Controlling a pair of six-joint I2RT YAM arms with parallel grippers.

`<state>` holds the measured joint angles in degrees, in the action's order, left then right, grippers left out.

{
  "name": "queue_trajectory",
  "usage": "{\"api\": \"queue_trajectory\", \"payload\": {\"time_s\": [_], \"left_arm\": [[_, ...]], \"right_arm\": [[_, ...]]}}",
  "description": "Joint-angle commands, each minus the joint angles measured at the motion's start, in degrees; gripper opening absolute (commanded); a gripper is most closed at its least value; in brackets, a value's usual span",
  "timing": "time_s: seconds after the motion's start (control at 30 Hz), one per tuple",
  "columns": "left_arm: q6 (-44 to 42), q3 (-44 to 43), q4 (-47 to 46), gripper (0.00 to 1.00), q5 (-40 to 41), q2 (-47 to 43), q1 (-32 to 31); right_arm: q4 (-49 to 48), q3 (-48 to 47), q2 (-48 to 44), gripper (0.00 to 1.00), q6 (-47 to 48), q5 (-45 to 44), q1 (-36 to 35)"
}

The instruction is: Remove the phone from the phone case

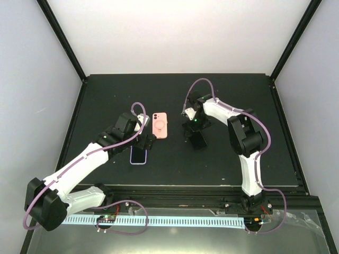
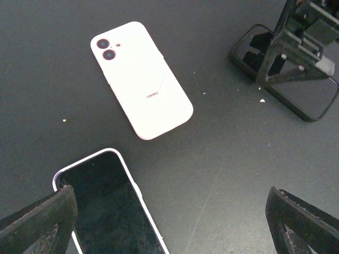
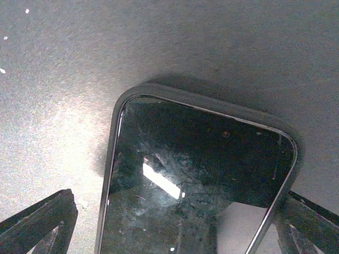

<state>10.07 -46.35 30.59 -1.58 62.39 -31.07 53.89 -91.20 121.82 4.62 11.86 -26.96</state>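
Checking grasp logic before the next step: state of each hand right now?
Left hand: open, holding nothing, white-rimmed phone below it.
Right hand: open, straddling the grey-rimmed phone, not gripping it.

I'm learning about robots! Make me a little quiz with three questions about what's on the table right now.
1. Count: how many phone-shaped things lie on the black table?
2. True or false: the pink phone case lies camera side up, with no fingers touching it.
3. Pick one: what lies between the right fingers? A the pink phone case; B the dark-rimmed phone; C nothing.
Key: 1. three; 2. true; 3. B.
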Motion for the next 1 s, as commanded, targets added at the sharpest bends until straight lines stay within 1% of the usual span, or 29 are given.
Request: {"api": "queue_trajectory", "payload": {"time_s": [0.0, 0.13, 0.3, 0.43, 0.57, 0.67, 0.73, 0.87, 0.97], "left_arm": [[0.4, -1.2, 0.6, 0.99, 0.5, 0.2, 0.4], [0.3, -1.2, 0.6, 0.99, 0.6, 0.1, 0.4], [0.4, -1.3, 0.5, 0.99, 0.3, 0.1, 0.4], [0.4, -1.3, 0.5, 0.99, 0.2, 0.2, 0.5], [0.4, -1.3, 0.5, 0.99, 0.2, 0.1, 0.4], [0.4, -1.3, 0.5, 0.99, 0.0, 0.0, 0.4], [0.4, -1.2, 0.5, 0.99, -0.1, 0.1, 0.4], [0.6, -1.3, 0.4, 0.99, -0.5, 0.1, 0.4], [0.9, -1.4, 0.6, 0.99, -1.0, -0.1, 0.4]], "right_arm": [[0.5, 3.1, 0.8, 1.0, 2.2, -4.3, -3.3], [-0.8, 7.3, -2.1, 1.0, 2.8, -9.3, -5.0], [-2.2, 14.4, -5.8, 1.0, 2.8, -12.4, -6.6], [-2.0, 16.2, -6.7, 1.0, 2.5, -16.0, -6.7], [-2.9, 17.1, -7.5, 0.99, 2.6, -16.8, -6.4], [-3.6, 16.8, -7.6, 0.95, 3.1, -16.6, -6.0], [-3.9, 16.5, -7.3, 0.89, 3.1, -16.9, -5.9], [-4.4, 16.5, -6.9, 0.83, 2.4, -17.7, -5.8], [-5.3, 16.8, -8.6, 0.77, 2.8, -17.7, -5.2]]}}
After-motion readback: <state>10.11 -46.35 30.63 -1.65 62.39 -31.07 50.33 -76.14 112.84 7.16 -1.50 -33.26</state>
